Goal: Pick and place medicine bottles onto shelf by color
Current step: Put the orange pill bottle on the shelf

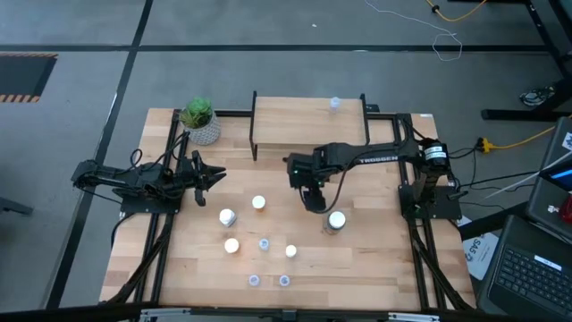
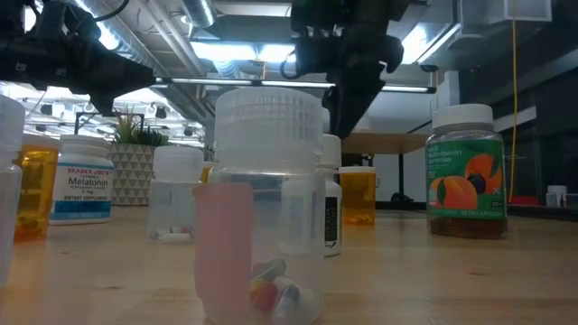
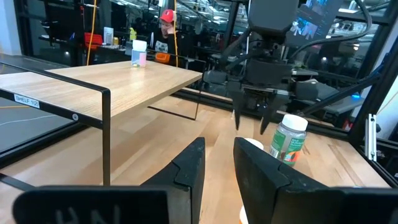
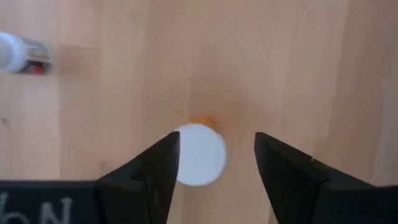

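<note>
My right gripper [image 1: 313, 204] hangs open, pointing down over an orange bottle with a white cap [image 4: 198, 155]. Its fingers stand on either side of the cap and above it, touching nothing. That bottle [image 3: 254, 145] stands on the table next to the larger greenish bottle [image 1: 336, 220]. My left gripper [image 1: 217, 176] waits open at the table's left, near the plant. The shelf [image 1: 295, 112] stands at the far edge with one small clear bottle [image 1: 334, 104] upright on its top. Several more bottles stand on the table: orange [image 1: 259, 203], white [image 1: 227, 216] and tiny clear ones [image 1: 264, 243].
A green plant in a white pot [image 1: 198, 122] stands left of the shelf. The larger greenish bottle stands close to the right gripper. Bare wood lies between the shelf and the bottles. A person shows in the room beyond the shelf.
</note>
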Motion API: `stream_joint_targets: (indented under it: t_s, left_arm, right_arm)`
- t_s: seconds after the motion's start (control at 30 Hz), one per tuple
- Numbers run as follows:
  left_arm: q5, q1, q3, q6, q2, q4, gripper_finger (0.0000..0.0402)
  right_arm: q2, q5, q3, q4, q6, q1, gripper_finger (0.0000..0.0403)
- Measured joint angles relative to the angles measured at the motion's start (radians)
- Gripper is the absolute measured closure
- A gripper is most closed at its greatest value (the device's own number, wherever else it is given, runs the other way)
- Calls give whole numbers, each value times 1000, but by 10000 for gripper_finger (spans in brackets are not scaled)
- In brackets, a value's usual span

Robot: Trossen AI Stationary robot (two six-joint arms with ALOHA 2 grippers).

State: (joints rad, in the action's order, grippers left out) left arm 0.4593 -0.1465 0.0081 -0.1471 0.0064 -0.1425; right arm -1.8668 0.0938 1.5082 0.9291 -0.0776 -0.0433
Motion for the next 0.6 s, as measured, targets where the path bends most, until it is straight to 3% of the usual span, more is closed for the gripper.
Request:
stream_joint_targets:
  t_s: [0.17,0.33,0.6]
  left_arm:
    - [0,0,0,0,0,0,321]
    - [0,0,0,0,0,0,321]
    - [0,0,0,0,0,0,321]
  right_arm:
    - [0,-73,0,32,-9,0,143]
    - [0,-62,0,47,-9,0,99]
    - [0,-48,0,132,17,2,91]
